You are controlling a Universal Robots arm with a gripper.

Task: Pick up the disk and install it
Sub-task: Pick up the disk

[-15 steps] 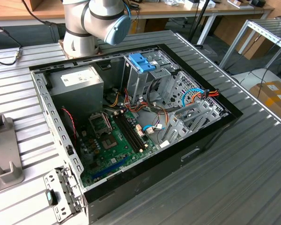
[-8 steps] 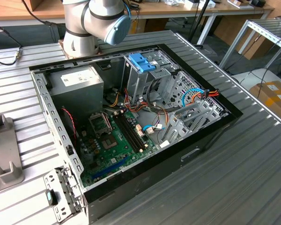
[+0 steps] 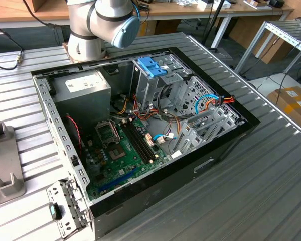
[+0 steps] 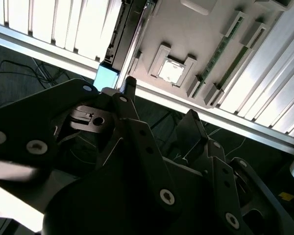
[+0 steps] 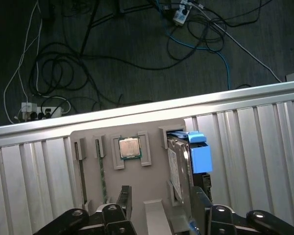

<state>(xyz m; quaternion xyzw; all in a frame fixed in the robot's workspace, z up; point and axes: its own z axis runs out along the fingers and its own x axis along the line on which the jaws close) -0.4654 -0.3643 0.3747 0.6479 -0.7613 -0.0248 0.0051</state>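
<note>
The disk (image 5: pixel 180 164) stands on edge in a slot of a grey holder plate (image 5: pixel 152 132) on the ribbed table. It has a grey body and a bright blue end tab (image 5: pixel 200 155). My gripper (image 5: pixel 160 199) hangs well above the plate, open. One finger (image 5: pixel 123 196) is over the plate's middle. The other finger (image 5: pixel 199 201) is high above the disk's side, so the disk lies below the gap, close to that finger in the first wrist view. In the second wrist view the disk's blue tab (image 4: pixel 107 77) peeks out past the gripper (image 4: pixel 160 100).
The plate also holds a processor chip (image 5: pixel 130 148) and two memory sticks (image 5: pixel 102 166). The table's edge and a cabled floor (image 5: pixel 112 54) lie just beyond it. In the exterior view the open computer case (image 3: pixel 226 145) sits mid-table, with a blue-latched drive cage (image 3: pixel 153 68) near the arm's base (image 3: pixel 85 47).
</note>
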